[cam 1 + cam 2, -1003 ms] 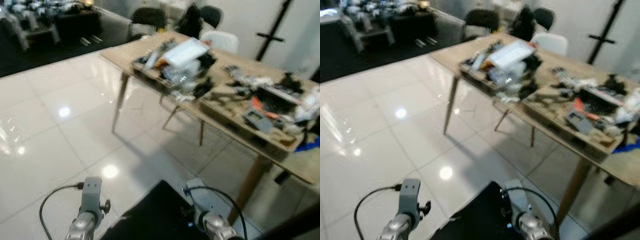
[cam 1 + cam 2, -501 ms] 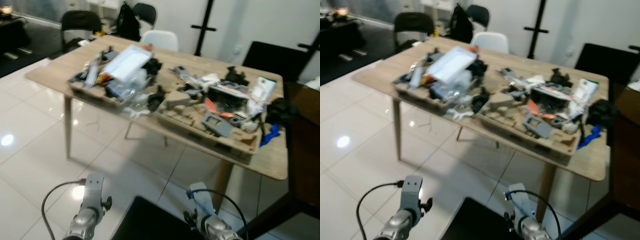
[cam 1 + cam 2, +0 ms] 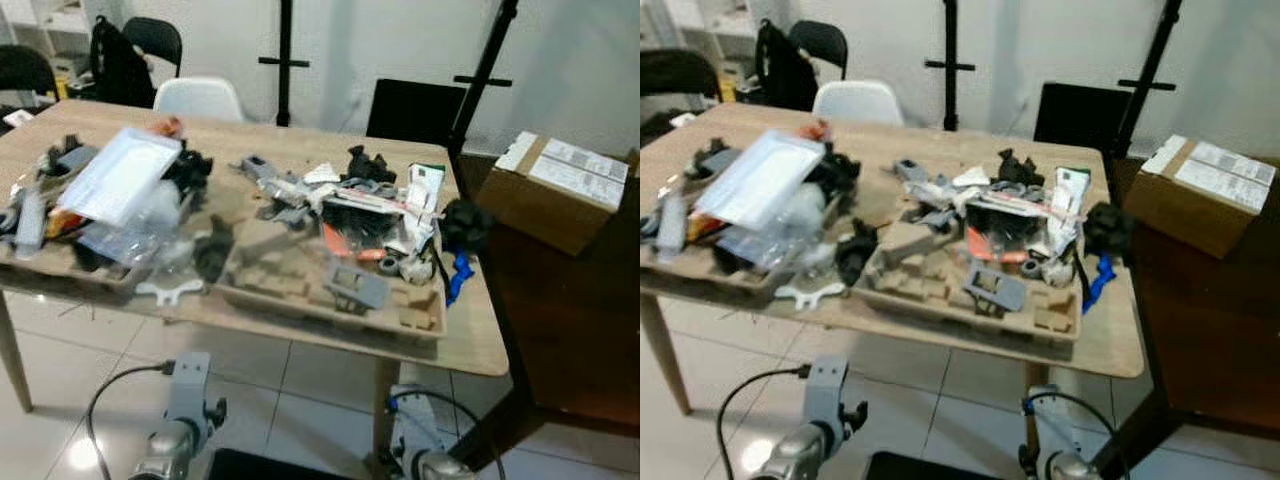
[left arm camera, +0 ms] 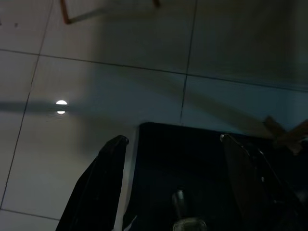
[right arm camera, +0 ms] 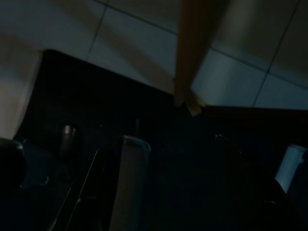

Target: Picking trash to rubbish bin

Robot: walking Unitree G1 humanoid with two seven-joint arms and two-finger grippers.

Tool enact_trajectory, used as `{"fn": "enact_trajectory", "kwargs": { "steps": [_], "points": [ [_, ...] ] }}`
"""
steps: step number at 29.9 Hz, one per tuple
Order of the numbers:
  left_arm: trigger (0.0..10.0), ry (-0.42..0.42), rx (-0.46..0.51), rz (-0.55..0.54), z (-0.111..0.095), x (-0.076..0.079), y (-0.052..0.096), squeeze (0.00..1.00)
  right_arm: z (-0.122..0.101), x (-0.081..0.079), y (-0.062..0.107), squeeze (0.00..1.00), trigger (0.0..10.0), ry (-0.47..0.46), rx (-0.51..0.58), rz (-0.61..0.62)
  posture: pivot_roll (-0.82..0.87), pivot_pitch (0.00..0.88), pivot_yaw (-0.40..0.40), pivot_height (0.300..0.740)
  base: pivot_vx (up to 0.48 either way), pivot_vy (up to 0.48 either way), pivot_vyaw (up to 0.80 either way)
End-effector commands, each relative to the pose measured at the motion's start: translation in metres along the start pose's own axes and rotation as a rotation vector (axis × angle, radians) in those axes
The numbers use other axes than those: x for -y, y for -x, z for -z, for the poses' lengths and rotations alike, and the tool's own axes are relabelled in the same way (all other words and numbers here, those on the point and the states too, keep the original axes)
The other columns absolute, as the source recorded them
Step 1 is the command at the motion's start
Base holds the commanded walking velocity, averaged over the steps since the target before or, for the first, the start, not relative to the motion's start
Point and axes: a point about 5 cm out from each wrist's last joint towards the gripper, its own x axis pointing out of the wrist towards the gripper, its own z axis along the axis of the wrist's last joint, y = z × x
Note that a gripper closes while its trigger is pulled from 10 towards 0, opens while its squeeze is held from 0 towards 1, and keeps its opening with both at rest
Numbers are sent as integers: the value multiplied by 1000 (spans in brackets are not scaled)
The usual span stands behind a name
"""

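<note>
A wooden table [image 3: 470, 340] is standing ahead, carrying 2 cardboard trays [image 3: 300, 295] heaped with trash [image 3: 370, 215], and a cardboard box [image 3: 560, 190] is sitting on a dark table to the right. The left gripper [image 4: 173, 159] is hanging low over white floor tiles [image 4: 96, 72] with its fingers [image 4: 103, 183] spread apart. The right gripper [image 5: 120, 192] is hanging beside a table leg [image 5: 192, 48], in what seems deep shade, so I cannot tell how its fingers are set.

Wooden table [image 3: 470, 340] on white tiled floor [image 3: 300, 400], cluttered with moulded pulp trays [image 3: 300, 295] of black and grey parts. Cardboard box [image 3: 557, 190] on dark surface just beside table. White chair [image 3: 197, 98] and black chair [image 3: 415, 108] behind.
</note>
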Motion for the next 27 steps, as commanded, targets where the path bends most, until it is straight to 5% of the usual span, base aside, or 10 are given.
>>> {"fn": "enact_trajectory", "kwargs": {
  "steps": [1, 7, 11, 20, 27],
  "points": [
    [10000, -13, -41, 9, 10, 1, 2, 0, 16, -4, 1, 0, 10000, 12, -72, -28, -57, 35, 6, 740, 0, 0, 0],
    [10000, -61, -173, -3, 37, -8, 10, 0, 43, -2, 5, 0, 10000, 52, -234, -4, -52, 40, 7, 740, 0, 0, 0],
    [10000, -41, -243, -22, 51, -14, 16, 0, 45, 4, 6, 0, 10000, 57, -222, 67, -49, 44, 11, 740, 0, 0, 0],
    [10000, 7, -236, -24, 55, -17, 18, 0, 39, 13, 6, 0, 10000, 49, -189, 105, -49, 57, 18, 740, 0, 0, 0],
    [10000, -51, -245, 17, 51, -11, 16, 0, 41, 14, 7, 0, 10000, 55, -190, 88, -63, 62, 22, 740, 0, 0, 0]
  ]
}}
